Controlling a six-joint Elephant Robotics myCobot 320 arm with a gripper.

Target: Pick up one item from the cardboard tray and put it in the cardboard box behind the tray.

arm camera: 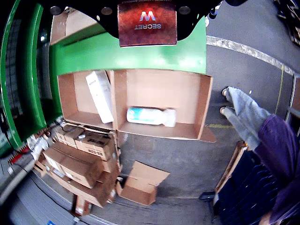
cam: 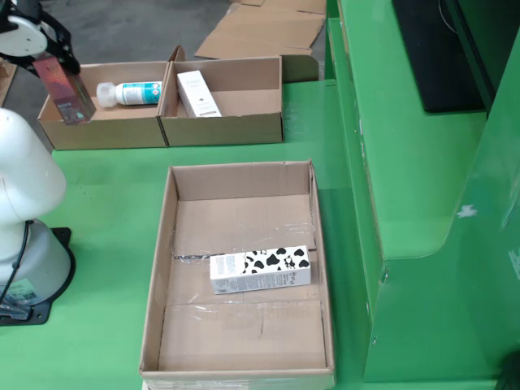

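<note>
Nearest the fixed camera sits the shallow corrugated cardboard tray, its floor crossed by strips of clear tape, holding one white rectangular carton with a black cow-patch print lying on its side; beyond it on the green painted table stands the low two-compartment cardboard box; the left compartment in that view holds a white plastic bottle with a teal label lying flat, the right one a slim white carton lying aslant; the black gripper at the top left is clamped on a glossy reddish-brown rectangular carton, which hangs tilted over the left compartment's outer end; the arm's smooth white base fills the left edge, cut off by the frame; the gripper-mounted view looks straight down, showing the held carton's end face with inverted lettering and the box below, bottle and slim carton on swapped sides; only this view shows stacked brown shipping cartons on the grey floor and a person in jeans and a purple top, partly cropped; the jaws themselves are hard to make out in either view.
</note>
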